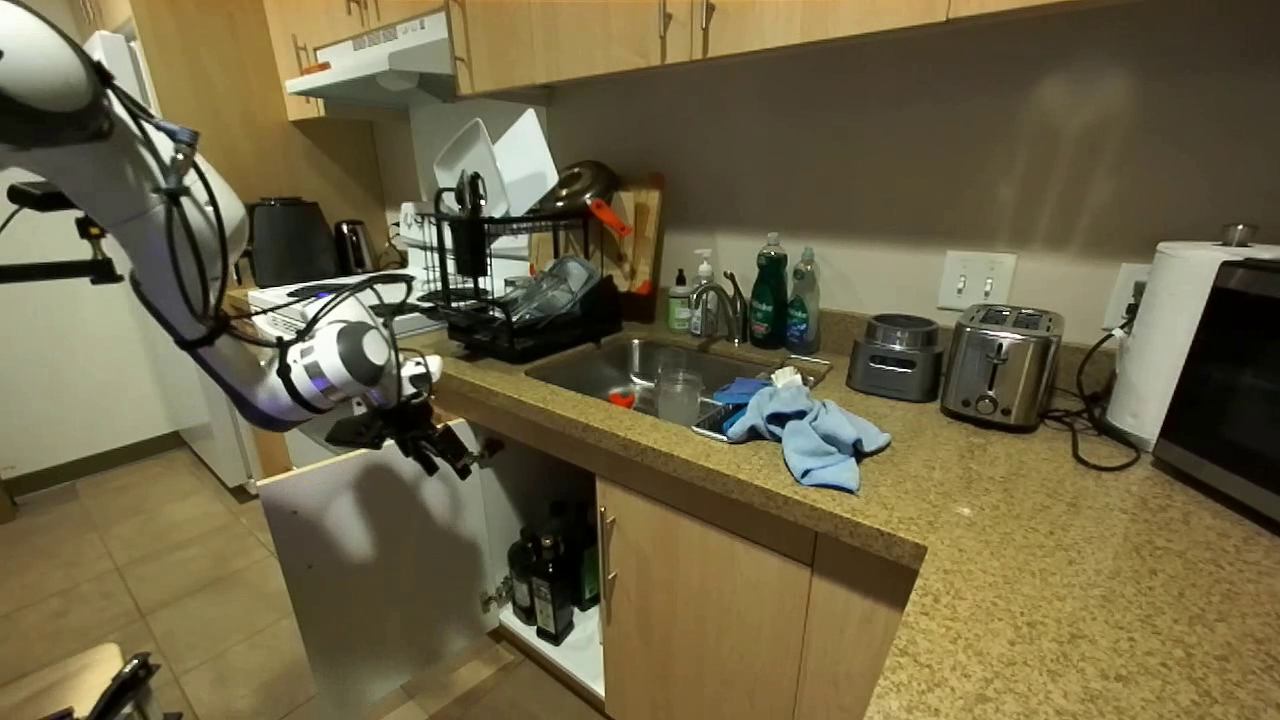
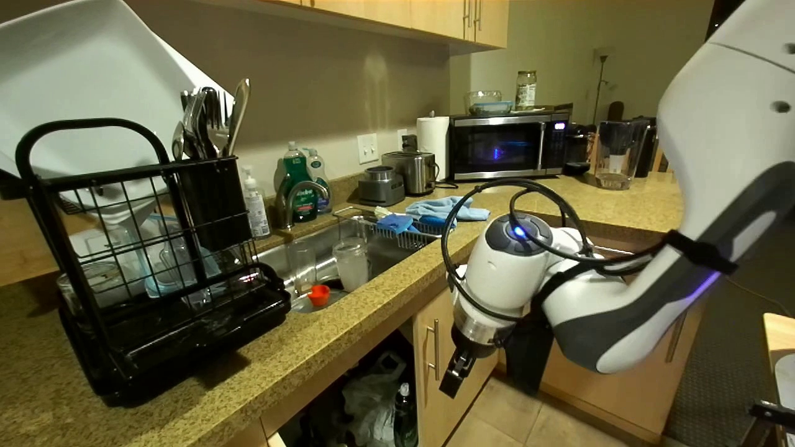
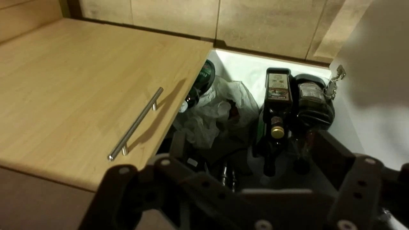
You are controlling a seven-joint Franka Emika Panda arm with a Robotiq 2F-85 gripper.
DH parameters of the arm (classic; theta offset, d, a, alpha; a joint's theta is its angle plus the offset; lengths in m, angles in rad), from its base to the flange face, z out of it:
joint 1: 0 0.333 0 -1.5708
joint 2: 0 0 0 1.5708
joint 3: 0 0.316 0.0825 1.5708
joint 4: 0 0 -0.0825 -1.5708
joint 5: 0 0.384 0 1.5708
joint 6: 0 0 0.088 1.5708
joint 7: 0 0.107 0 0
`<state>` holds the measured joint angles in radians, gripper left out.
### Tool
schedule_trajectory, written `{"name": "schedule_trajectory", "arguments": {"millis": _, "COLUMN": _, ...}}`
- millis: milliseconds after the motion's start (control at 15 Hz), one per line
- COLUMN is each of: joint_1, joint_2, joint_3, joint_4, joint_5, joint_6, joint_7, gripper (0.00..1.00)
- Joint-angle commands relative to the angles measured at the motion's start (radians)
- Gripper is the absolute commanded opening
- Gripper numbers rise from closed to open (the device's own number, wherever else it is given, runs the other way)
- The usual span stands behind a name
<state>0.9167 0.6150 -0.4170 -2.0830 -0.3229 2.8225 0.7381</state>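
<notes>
Dim, warm kitchen light. Around the stainless-steel sink (image 1: 592, 368) I see speckled countertop (image 1: 1080, 580); behind the sink, a plain taupe wall (image 1: 840, 150), faintly streaked with glare (image 1: 1090, 120). Double light-switch plate (image 1: 978, 279) near the sink; light-wood wall cabinets (image 1: 600, 40) above it. Beige tile floor (image 1: 150, 540) below. Well apart from the sink, I make out a slim floor lamp (image 2: 599, 87).
</notes>
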Motion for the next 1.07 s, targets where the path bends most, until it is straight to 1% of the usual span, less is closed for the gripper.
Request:
{"name": "schedule_trajectory", "arguments": {"millis": 0, "joint_1": -0.275, "joint_2": -0.038, "joint_3": 0.192, "joint_4": 0.011, "joint_5": 0.162, "joint_6": -0.067, "joint_7": -0.238, "gripper": 1.0}}
{"name": "schedule_trajectory", "arguments": {"millis": 200, "joint_1": -0.493, "joint_2": -0.019, "joint_3": 0.339, "joint_4": 0.067, "joint_5": 0.242, "joint_6": -0.153, "joint_7": -0.386, "gripper": 1.0}}
{"name": "schedule_trajectory", "arguments": {"millis": 267, "joint_1": -0.546, "joint_2": -0.012, "joint_3": 0.375, "joint_4": 0.084, "joint_5": 0.251, "joint_6": -0.181, "joint_7": -0.416, "gripper": 1.0}}
{"name": "schedule_trajectory", "arguments": {"millis": 333, "joint_1": -0.606, "joint_2": -0.008, "joint_3": 0.424, "joint_4": 0.1, "joint_5": 0.278, "joint_6": -0.207, "joint_7": -0.476, "gripper": 1.0}}
{"name": "schedule_trajectory", "arguments": {"millis": 400, "joint_1": -0.643, "joint_2": -0.002, "joint_3": 0.452, "joint_4": 0.114, "joint_5": 0.289, "joint_6": -0.234, "joint_7": -0.513, "gripper": 1.0}}
{"name": "schedule_trajectory", "arguments": {"millis": 533, "joint_1": -0.702, "joint_2": 0.007, "joint_3": 0.5, "joint_4": 0.134, "joint_5": 0.308, "joint_6": -0.282, "joint_7": -0.586, "gripper": 1.0}}
{"name": "schedule_trajectory", "arguments": {"millis": 667, "joint_1": -0.733, "joint_2": 0.011, "joint_3": 0.53, "joint_4": 0.143, "joint_5": 0.311, "joint_6": -0.319, "joint_7": -0.644, "gripper": 1.0}}
{"name": "schedule_trajectory", "arguments": {"millis": 867, "joint_1": -0.788, "joint_2": 0.025, "joint_3": 0.592, "joint_4": 0.148, "joint_5": 0.332, "joint_6": -0.373, "joint_7": -0.781, "gripper": 1.0}}
{"name": "schedule_trajectory", "arguments": {"millis": 1000, "joint_1": -0.813, "joint_2": 0.035, "joint_3": 0.616, "joint_4": 0.153, "joint_5": 0.352, "joint_6": -0.418, "joint_7": -0.843, "gripper": 1.0}}
